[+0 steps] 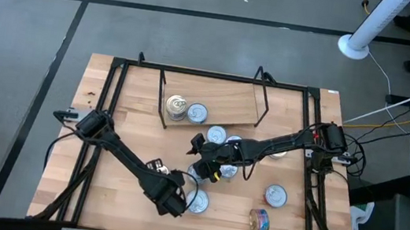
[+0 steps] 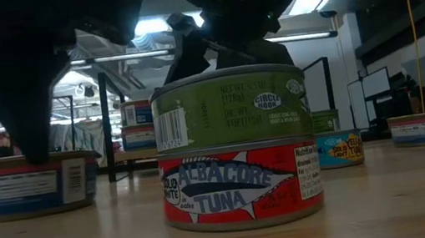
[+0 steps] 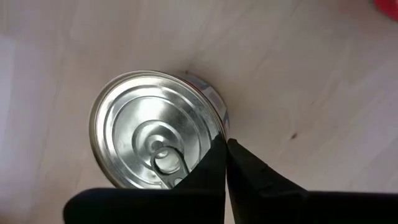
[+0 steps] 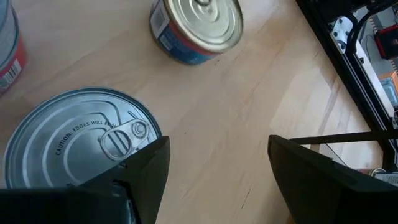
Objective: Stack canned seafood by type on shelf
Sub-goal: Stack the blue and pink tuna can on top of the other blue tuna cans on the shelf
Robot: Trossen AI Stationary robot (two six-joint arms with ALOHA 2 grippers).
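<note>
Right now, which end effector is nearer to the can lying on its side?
Neither clearly. The left end effector is over a nearby can, well away from the tipped can; the right end effector is about as near, mid-table.

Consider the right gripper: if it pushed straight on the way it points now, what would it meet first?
Probably the silver can lid under one finger; the right gripper hangs open, its other finger over bare tabletop. Depth is unclear.

High view straight down; low view level, close to stacked tins (image 2: 236, 149); wrist views downward, near.
</note>
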